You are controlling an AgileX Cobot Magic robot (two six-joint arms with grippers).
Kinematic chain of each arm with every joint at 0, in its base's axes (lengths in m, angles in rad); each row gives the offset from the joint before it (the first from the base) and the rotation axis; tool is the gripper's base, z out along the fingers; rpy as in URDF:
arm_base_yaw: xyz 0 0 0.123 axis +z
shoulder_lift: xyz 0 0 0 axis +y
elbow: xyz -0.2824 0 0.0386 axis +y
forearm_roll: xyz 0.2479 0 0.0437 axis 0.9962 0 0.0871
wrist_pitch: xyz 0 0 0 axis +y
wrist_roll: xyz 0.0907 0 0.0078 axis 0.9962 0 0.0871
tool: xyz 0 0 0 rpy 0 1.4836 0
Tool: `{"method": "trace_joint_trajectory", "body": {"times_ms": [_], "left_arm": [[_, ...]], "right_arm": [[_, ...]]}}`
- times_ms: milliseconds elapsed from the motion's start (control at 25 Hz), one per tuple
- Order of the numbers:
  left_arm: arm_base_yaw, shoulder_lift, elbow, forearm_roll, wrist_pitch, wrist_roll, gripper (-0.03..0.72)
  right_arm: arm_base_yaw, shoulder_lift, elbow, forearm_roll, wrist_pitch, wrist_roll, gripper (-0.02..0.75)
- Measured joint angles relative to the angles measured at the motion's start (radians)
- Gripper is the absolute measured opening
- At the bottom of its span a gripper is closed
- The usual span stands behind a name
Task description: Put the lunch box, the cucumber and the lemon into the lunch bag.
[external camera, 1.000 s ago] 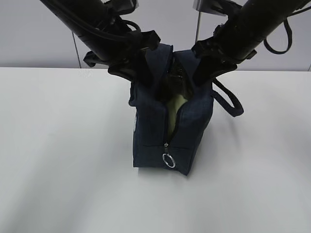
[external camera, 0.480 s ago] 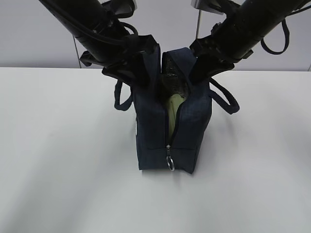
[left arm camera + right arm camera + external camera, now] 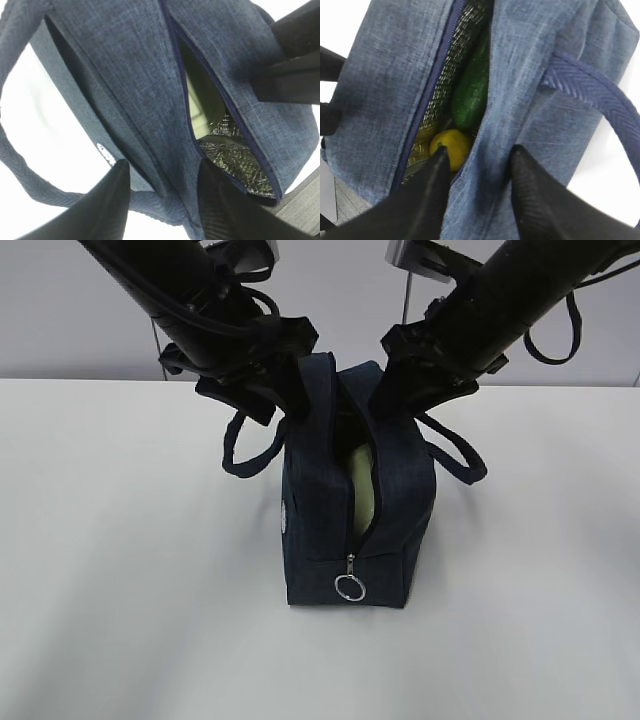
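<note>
The navy lunch bag (image 3: 320, 530) stands upright on the white table with its top zipper parted. Through the gap shows the pale green lunch box (image 3: 362, 490), which the left wrist view also shows as the lunch box (image 3: 192, 105). In the right wrist view the dark green cucumber (image 3: 470, 95) lies inside the lunch bag (image 3: 530, 75), with the yellow lemon (image 3: 452, 145) just below it. My left gripper (image 3: 290, 405) is open and straddles the bag's left top wall (image 3: 125, 75). My right gripper (image 3: 385, 390) is open too, one finger inside the mouth, the other outside.
A metal ring pull (image 3: 349, 587) hangs at the bag's front end. Loop handles droop on the left (image 3: 245, 455) and right (image 3: 460, 455). The white table (image 3: 120, 590) stretches all round, and a pale wall stands behind.
Both grippers went from shut on the bag's top edges to open. The bag sank and settled squarely on the table, and its handles dropped to the sides.
</note>
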Motion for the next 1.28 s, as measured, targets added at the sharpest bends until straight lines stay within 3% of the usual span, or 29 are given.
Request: {"method": "trace_joint_trajectory", "body": {"times_ms": [240, 920, 1080, 1280], "left_arm": [[-0.002, 0.000, 0.000, 0.032, 0.022, 0.000, 0.340], [-0.002, -0.090, 0.000, 0.125, -0.010, 0.035, 0.344], [-0.002, -0.134, 0.000, 0.125, -0.039, 0.065, 0.344], [-0.008, -0.167, 0.000, 0.125, -0.047, 0.100, 0.344]], "right_arm": [[0.000, 0.000, -0.058, 0.009, 0.022, -0.002, 0.389], [-0.049, -0.189, -0.096, -0.027, 0.004, 0.000, 0.393], [-0.051, -0.297, 0.003, -0.027, -0.058, 0.000, 0.393], [-0.051, -0.501, 0.260, -0.005, -0.216, -0.051, 0.393]]}}
